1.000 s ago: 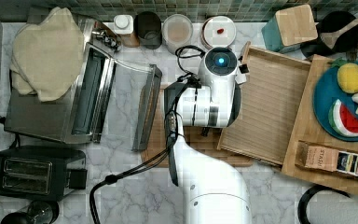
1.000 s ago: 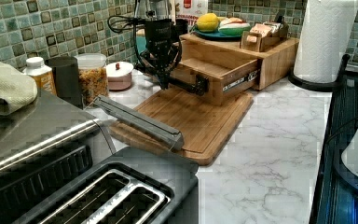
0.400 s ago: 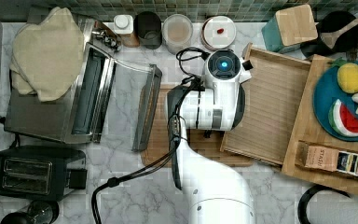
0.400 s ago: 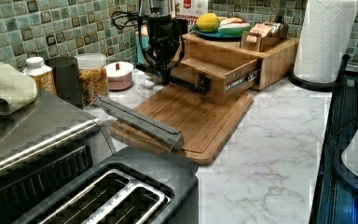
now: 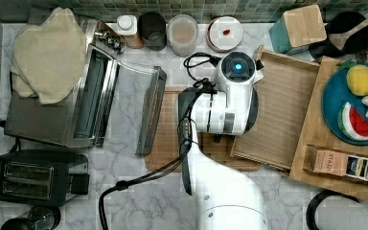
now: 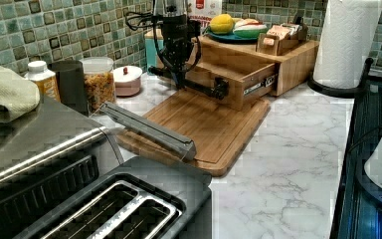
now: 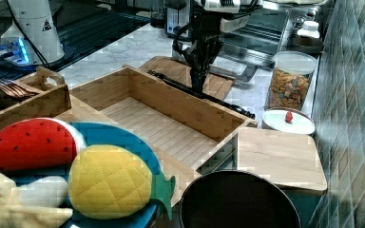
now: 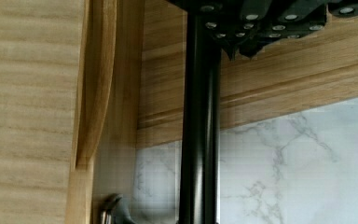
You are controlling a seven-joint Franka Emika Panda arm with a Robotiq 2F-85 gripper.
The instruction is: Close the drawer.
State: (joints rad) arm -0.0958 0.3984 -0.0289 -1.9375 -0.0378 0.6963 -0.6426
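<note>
Drawer point(image 5: 287, 103) further in than before — jaws point(image 7: 198, 71) at its handle point(image 6: 206, 89)

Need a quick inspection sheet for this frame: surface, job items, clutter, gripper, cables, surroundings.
Surface: white marbled counter, bamboo cutting board lying on it.
Job's things: drawer partly pulled out of its wooden box, inside bare; black bar handle across its front.
Clutter: toaster oven with door open, cloth on top; black toaster; jars along the tiled wall; blue plate with toy fruit on the box.
Gripper: gripper at the drawer handle, on the cutting-board side; fingers closed.
Cables: black cable running from the arm over the counter.
Surroundings: paper towel roll, tiled backsplash; no person seen.
</note>
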